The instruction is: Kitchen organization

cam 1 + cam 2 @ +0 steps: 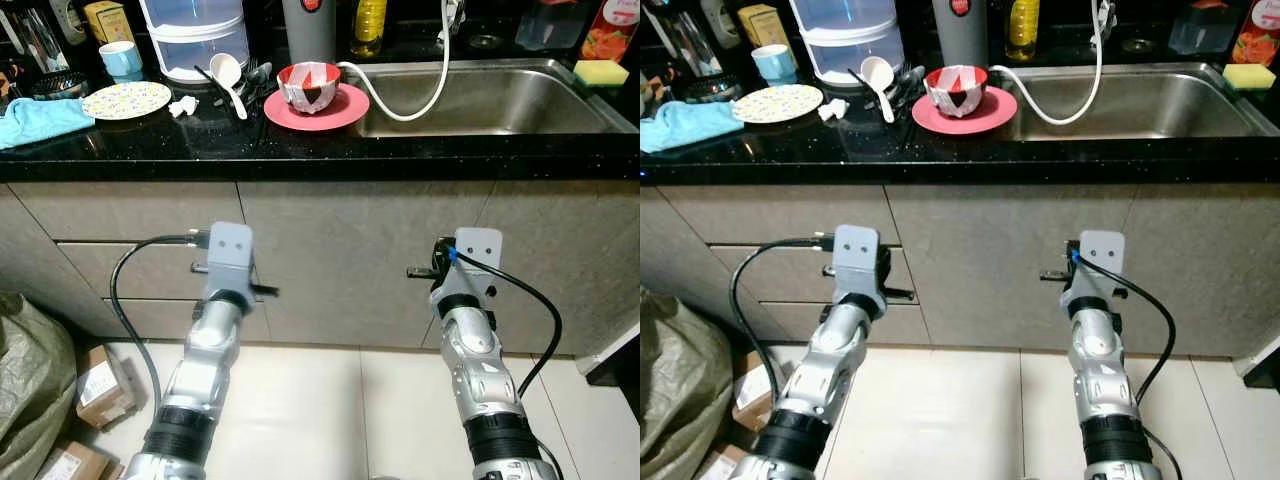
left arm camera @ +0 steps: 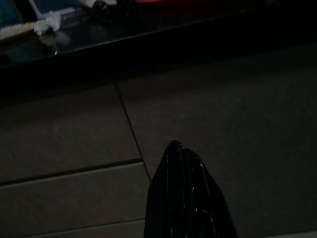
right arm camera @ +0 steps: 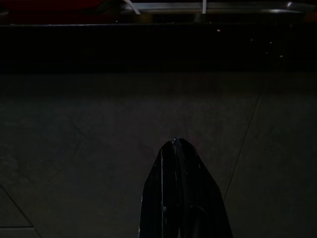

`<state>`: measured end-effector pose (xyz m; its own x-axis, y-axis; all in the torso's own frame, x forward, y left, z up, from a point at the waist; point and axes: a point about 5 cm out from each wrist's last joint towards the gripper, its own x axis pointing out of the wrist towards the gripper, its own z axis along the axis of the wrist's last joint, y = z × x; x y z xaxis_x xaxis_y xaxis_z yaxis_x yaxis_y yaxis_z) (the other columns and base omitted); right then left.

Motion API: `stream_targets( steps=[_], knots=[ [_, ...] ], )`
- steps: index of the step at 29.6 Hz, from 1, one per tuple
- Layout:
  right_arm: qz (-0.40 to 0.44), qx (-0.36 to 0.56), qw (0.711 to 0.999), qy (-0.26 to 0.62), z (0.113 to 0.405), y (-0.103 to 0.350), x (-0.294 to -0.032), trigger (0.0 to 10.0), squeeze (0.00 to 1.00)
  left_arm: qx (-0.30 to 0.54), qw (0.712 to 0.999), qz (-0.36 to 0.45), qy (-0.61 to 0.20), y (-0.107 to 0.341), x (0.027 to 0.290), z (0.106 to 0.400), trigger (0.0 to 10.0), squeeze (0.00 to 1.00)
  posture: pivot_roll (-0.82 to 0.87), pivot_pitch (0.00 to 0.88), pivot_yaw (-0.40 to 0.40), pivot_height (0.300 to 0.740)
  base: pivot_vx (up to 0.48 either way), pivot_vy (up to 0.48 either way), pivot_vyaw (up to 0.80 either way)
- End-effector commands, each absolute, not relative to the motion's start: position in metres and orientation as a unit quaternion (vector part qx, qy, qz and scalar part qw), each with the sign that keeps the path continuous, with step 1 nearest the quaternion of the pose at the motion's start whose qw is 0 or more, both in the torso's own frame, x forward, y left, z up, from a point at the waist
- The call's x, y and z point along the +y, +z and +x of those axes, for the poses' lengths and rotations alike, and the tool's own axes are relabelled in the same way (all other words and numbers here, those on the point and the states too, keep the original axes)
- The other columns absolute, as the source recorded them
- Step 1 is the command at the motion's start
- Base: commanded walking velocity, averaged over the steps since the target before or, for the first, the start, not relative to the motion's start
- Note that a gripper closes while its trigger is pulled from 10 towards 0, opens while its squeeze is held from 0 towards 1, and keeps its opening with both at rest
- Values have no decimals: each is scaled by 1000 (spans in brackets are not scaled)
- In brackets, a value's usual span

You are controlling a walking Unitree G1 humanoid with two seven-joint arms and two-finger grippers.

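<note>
Two claws (image 2: 181,148) (image 3: 177,143) closed, empty, red-white bowl (image 1: 309,86) upright on red plate (image 1: 345,113)

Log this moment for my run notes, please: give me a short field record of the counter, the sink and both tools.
counter: black, above grey cabinet fronts
red plate: beside the sink, holds a red-and-white bowl
sink: steel, white hose curling into it, yellow sponge at the far corner
left side: patterned plate, blue cloth, white spoon
left tool: shut, low before the cabinets
right tool: shut, low before the cabinets
</note>
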<state>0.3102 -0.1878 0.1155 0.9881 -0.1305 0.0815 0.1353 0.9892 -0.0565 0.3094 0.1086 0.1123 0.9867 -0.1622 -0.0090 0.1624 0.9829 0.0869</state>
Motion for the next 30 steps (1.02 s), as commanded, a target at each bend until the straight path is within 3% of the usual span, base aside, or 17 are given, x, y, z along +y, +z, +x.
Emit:
stream_targets(
  steps=[1, 14, 20, 23, 27, 30],
  knots=[
    [-37, -39, 996, -64, 308, 113, -186, 10000, 0, -2, 994, 61, -86, 110, 113, 306, 10000, 0, -134, 34, 85, 740, 0, 0, 0],
    [-41, -59, 996, -57, 310, 125, -185, 10000, 0, -13, 994, 51, -94, 117, 112, 306, 10000, 0, -131, 38, 86, 740, 0, 0, 0],
    [-32, -165, 983, -68, 324, 196, -191, 10000, 0, -110, 989, 48, -86, 181, 119, 319, 10000, 0, -130, 42, 88, 740, 0, 0, 0],
    [-27, -183, 981, -65, 326, 210, -192, 10000, 0, -108, 990, 52, -69, 189, 125, 321, 10000, 0, -128, 43, 93, 740, 0, 0, 0],
    [-48, -150, 987, -37, 323, 191, -192, 10000, 0, -53, 990, 90, -90, 166, 132, 312, 10000, 0, -125, 46, 93, 740, 0, 0, 0],
    [-51, -69, 996, -18, 312, 151, -201, 10000, 0, -5, 986, 97, -135, 143, 143, 292, 10000, 0, -120, 52, 92, 740, 0, 0, 0]
  ],
)
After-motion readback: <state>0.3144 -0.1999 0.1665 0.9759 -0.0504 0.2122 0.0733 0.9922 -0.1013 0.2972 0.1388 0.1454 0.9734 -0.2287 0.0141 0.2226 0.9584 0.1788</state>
